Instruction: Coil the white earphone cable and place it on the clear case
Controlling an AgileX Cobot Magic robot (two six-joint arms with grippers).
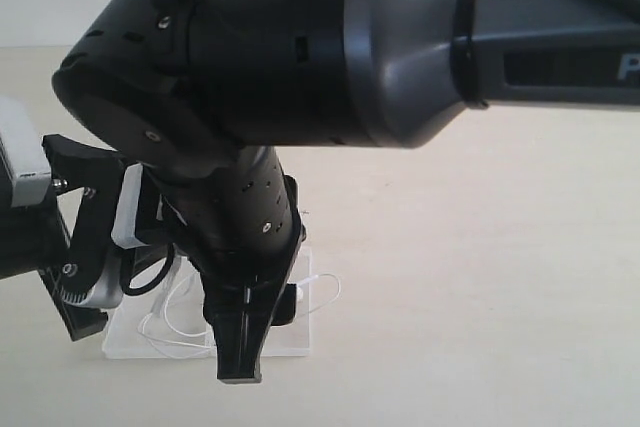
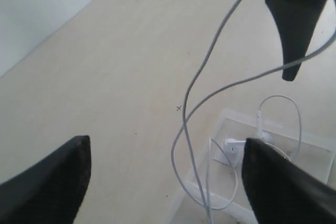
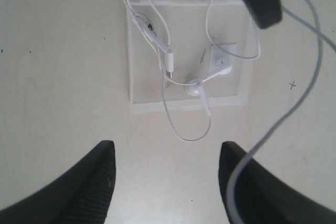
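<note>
The clear case [image 3: 137, 51] lies flat on the table with a white sticker [image 3: 220, 51] inside. The white earphone cable [image 3: 169, 59] lies loosely over it, both earbuds [image 3: 210, 76] on the case and one loop [image 3: 189, 139] spilling past its edge. My right gripper [image 3: 167, 148] hovers open above the case, and a blurred cable strand [image 3: 315, 72] hangs across one finger [image 3: 262, 192]. My left gripper [image 2: 165, 142] is open too, with cable strands [image 2: 184, 121] hanging free between its wide fingers, above the case's edge [image 2: 226, 115].
In the exterior view the right arm [image 1: 350, 47] fills the top, its gripper [image 1: 242, 347] pointing down over the case [image 1: 285, 347]. The left arm [image 1: 85, 267] stands at the left. A finger of the other gripper [image 2: 294, 24] hangs close above the case. Beige tabletop [image 1: 480, 297] surrounds it.
</note>
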